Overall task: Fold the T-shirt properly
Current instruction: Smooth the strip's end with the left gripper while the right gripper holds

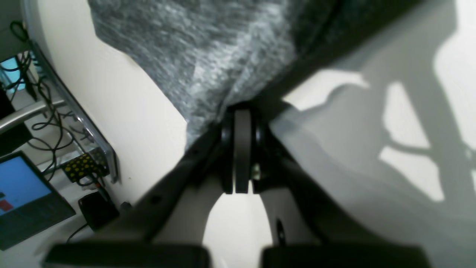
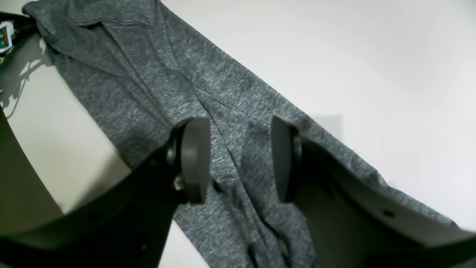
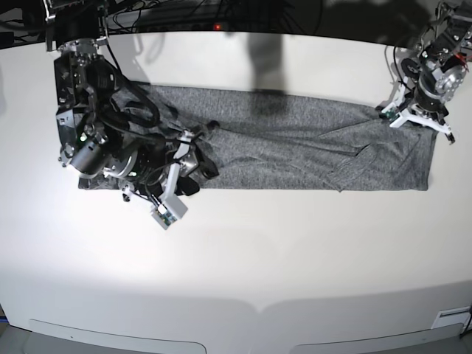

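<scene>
Pinching a fold of the shirt (image 1: 208,63), the left claw (image 1: 242,111) has its pads pressed together on the grey knit at the garment's end; in the base view it (image 3: 408,112) sits at the shirt's upper corner on that view's right. The right claw (image 2: 238,158) stands wide apart with nothing between its pads (image 2: 195,160), hovering over wrinkled fabric; the tips do not touch the cloth. In the base view it (image 3: 193,158) is at the opposite end. The shirt (image 3: 295,144) lies as a long band across the white surface (image 3: 243,251), creased near both ends, with the right arm covering one end. A laptop (image 1: 22,197) and cables (image 1: 48,123) show beyond the surface edge.
</scene>
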Robot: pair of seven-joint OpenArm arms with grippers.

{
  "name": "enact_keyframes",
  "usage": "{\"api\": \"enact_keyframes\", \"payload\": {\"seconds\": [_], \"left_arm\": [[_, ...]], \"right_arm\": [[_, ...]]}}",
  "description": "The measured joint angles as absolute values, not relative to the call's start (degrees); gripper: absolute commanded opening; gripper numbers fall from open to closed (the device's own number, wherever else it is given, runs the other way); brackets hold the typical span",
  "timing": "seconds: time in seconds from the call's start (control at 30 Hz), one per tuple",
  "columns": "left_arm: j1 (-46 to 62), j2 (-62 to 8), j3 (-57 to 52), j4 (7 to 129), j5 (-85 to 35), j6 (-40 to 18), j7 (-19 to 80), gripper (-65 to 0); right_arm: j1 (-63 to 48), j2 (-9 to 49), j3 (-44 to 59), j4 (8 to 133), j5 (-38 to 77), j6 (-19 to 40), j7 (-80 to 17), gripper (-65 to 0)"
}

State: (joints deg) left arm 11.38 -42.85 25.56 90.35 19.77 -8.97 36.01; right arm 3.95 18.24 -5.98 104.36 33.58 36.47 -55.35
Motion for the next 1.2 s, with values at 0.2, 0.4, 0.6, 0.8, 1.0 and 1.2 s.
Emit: {"api": "enact_keyframes", "payload": {"seconds": [0.2, 0.4, 0.6, 0.8, 1.0, 1.2], "left_arm": [[7.68, -42.81, 25.65, 90.21, 19.4, -9.06, 37.74, -65.0], [5.08, -42.92, 25.65, 90.21, 19.42, -9.04, 38.09, -65.0], [4.45, -43.0, 25.65, 90.19, 16.21, -9.21, 34.11, -65.0], [4.43, -42.83, 25.65, 90.15, 12.32, -9.17, 29.93, -65.0], [4.43, -41.58, 25.65, 90.13, 12.34, -9.06, 29.85, -65.0], [4.47, -41.6, 25.65, 90.08, 20.23, -1.48, 29.74, -65.0]], "right_arm": [[3.97, 18.24, -5.98, 104.36, 33.54, 36.49, -55.37, -37.8], [3.95, 18.22, -5.98, 104.36, 33.56, 36.49, -55.35, -37.8], [3.95, 18.22, -5.98, 104.36, 33.56, 36.49, -55.35, -37.8], [3.95, 18.22, -5.98, 104.36, 33.56, 36.49, -55.37, -37.8], [3.95, 18.22, -5.98, 104.36, 33.56, 36.49, -55.57, -37.8], [3.95, 18.22, -5.98, 104.36, 33.58, 36.47, -55.55, -37.8]]}}
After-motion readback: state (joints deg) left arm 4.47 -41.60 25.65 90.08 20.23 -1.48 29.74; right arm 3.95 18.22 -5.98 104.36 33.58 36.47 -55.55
